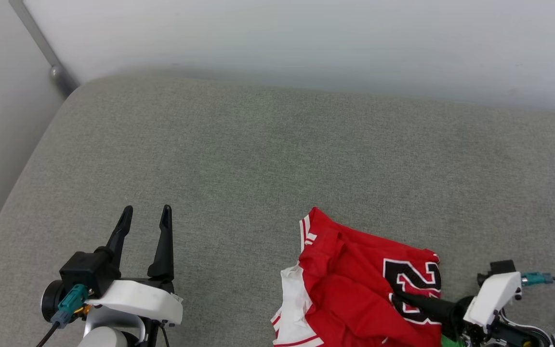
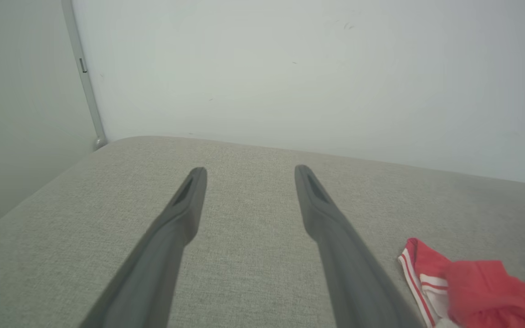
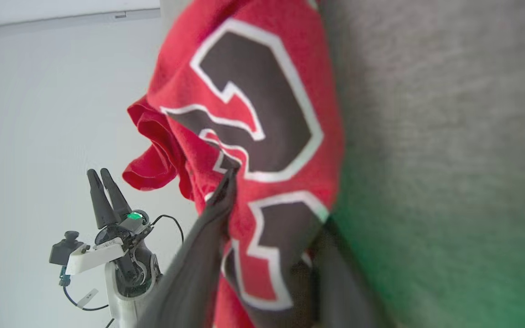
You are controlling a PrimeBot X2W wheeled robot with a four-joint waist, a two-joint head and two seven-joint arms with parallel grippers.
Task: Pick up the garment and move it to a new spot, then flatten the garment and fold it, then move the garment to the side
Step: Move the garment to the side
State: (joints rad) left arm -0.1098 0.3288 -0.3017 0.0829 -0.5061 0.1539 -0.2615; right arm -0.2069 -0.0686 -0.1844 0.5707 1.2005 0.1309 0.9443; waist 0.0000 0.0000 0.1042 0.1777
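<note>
The garment (image 1: 350,284) is a red jersey with white striped sleeves and black white-outlined numerals, lying crumpled at the front right of the grey cushion (image 1: 258,144). My right gripper (image 1: 398,296) reaches into it from the right; in the right wrist view the right gripper (image 3: 280,200) has one finger on top of the numerals of the garment (image 3: 244,91) and the other under the fold, the jaws apart. My left gripper (image 1: 146,212) stands open over bare cushion at the front left, well apart from the jersey. A sleeve of the garment (image 2: 476,282) shows right of the left gripper (image 2: 249,171).
A pale wall (image 1: 306,38) runs behind the cushion, with a metal pole (image 1: 41,48) at the back left corner. The cushion's left edge (image 1: 12,193) curves down. Bare fabric stretches across the middle and back.
</note>
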